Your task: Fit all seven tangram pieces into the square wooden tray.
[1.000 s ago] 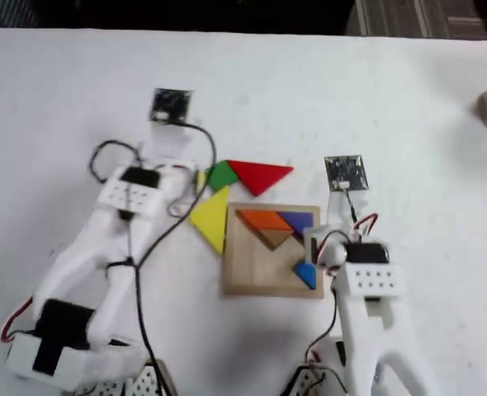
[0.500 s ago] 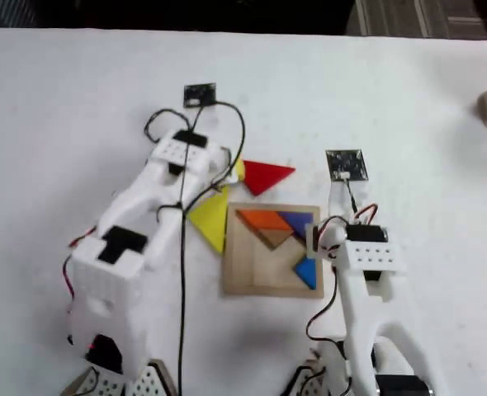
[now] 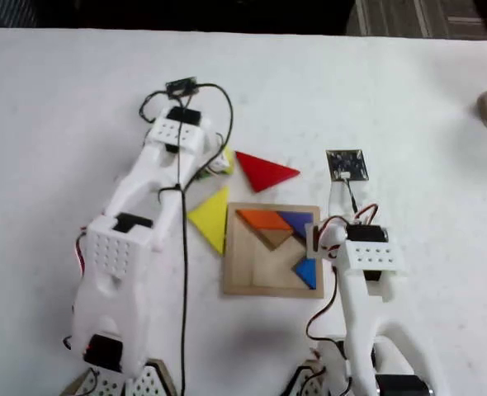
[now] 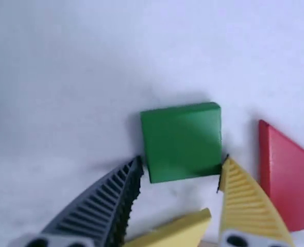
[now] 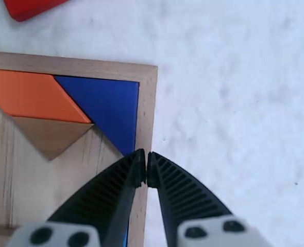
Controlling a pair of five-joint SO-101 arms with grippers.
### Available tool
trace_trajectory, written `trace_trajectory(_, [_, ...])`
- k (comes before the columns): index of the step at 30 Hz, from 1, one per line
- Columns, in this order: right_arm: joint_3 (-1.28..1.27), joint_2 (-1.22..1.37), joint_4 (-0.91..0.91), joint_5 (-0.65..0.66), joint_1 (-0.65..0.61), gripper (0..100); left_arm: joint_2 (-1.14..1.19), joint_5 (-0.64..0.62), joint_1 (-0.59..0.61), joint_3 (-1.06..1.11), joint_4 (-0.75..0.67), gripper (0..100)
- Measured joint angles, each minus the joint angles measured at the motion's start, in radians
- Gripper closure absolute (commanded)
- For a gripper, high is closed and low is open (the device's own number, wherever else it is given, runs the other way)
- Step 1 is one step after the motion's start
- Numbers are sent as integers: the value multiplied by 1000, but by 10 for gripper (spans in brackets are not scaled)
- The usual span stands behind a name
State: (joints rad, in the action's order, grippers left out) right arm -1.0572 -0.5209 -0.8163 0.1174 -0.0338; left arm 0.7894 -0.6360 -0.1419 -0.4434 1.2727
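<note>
**Pick step, fifth piece of seven (judged)**

Left end effector (image 4: pixel 182 172) open and empty, fingertips flanking the nearest edge of the green square (image 4: pixel 182 141), flat on the counter (image 4: pixel 64 62). Can't tell whether touching.
Just outside the yellow finger: red triangle (image 4: pixel 288 175).
Behind the tips, wristward: corner of the yellow triangle (image 4: pixel 178 231).
Well apart from there: tray (image 3: pixel 268 290), already holding orange parallelogram (image 5: pixel 31 95), dark blue triangle (image 5: pixel 108 103), brown triangle (image 5: pixel 51 136) and small blue triangle (image 3: pixel 307 271).
Right end effector (image 5: pixel 144 167) closed on nothing, over the tray rim beside the dark blue triangle.
Next move, as a guess: advance until fingers span the square's sides, close, lift, carry to the tray's bare wood. Risk of nudging the red triangle.
</note>
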Motion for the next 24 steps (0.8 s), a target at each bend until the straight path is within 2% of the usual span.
trace_trajectory(8, [0,0,0,0,-2,981,9,3,77,-55,46,728])
trace_trajectory(11, [0,0,0,0,2,981,23,95,120,-109,57,727])
trace_trajectory(19, [0,0,0,0,-3,981,25,276,115,-140,57,665])
trace_trajectory(24, [0,0,0,0,-2,981,26,270,114,-140,57,656])
